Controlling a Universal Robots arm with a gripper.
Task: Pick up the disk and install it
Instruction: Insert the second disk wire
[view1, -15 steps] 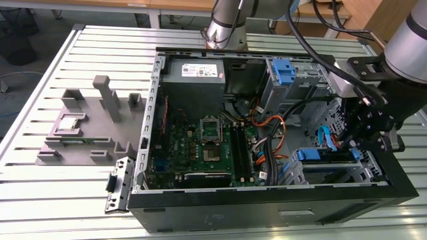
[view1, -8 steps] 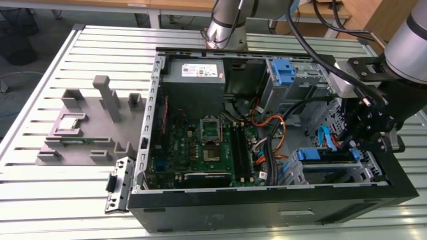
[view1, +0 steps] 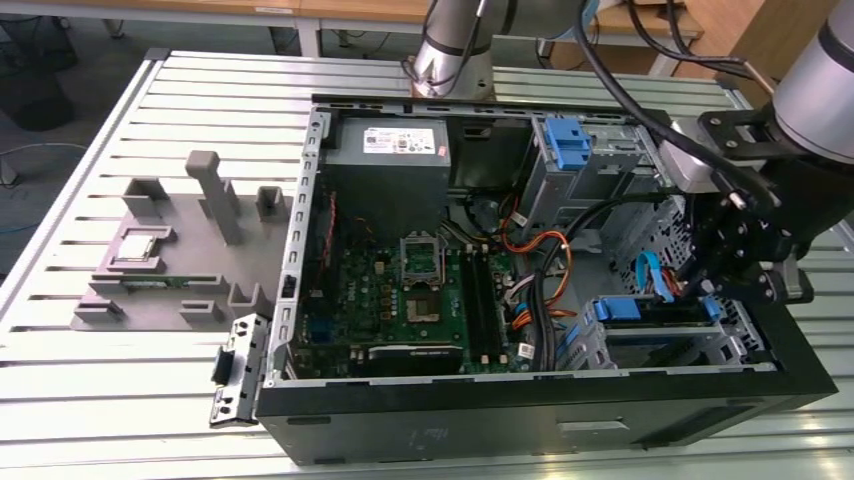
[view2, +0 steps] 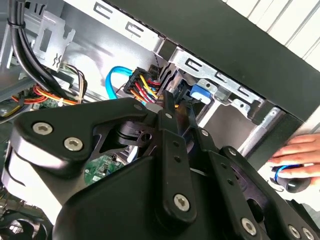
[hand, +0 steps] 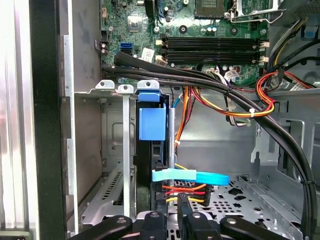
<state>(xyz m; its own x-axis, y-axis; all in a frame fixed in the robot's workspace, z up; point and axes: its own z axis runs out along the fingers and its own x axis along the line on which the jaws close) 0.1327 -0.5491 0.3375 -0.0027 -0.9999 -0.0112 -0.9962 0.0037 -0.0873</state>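
Observation:
The disk (view1: 650, 312) sits upright in the drive cage at the open computer case's (view1: 534, 420) front corner, on the exterior view's right. Its blue carrier tab (hand: 151, 122) stands at the slot mouth in the first wrist view, and it also shows in the second wrist view (view2: 202, 92). My gripper (view1: 725, 268) hangs inside the case just above that cage. It is open (hand: 178, 204) with nothing visible in it, beside the yellow-red power plug (hand: 184, 192) and a flat blue data cable (hand: 192, 176). In the second wrist view the gripper (view2: 180, 109) reaches toward the same plug (view2: 145, 85).
A grey power-supply box (view1: 390, 150) and a bare blue bracket (view1: 570, 140) sit at the case's far end, with the green motherboard (view1: 414, 300) in front of the box. Black cable bundles (hand: 210, 85) cross the bay. A grey fixture (view1: 174, 240) stands on the slatted table. A person's hand (view2: 300, 152) rests outside the case.

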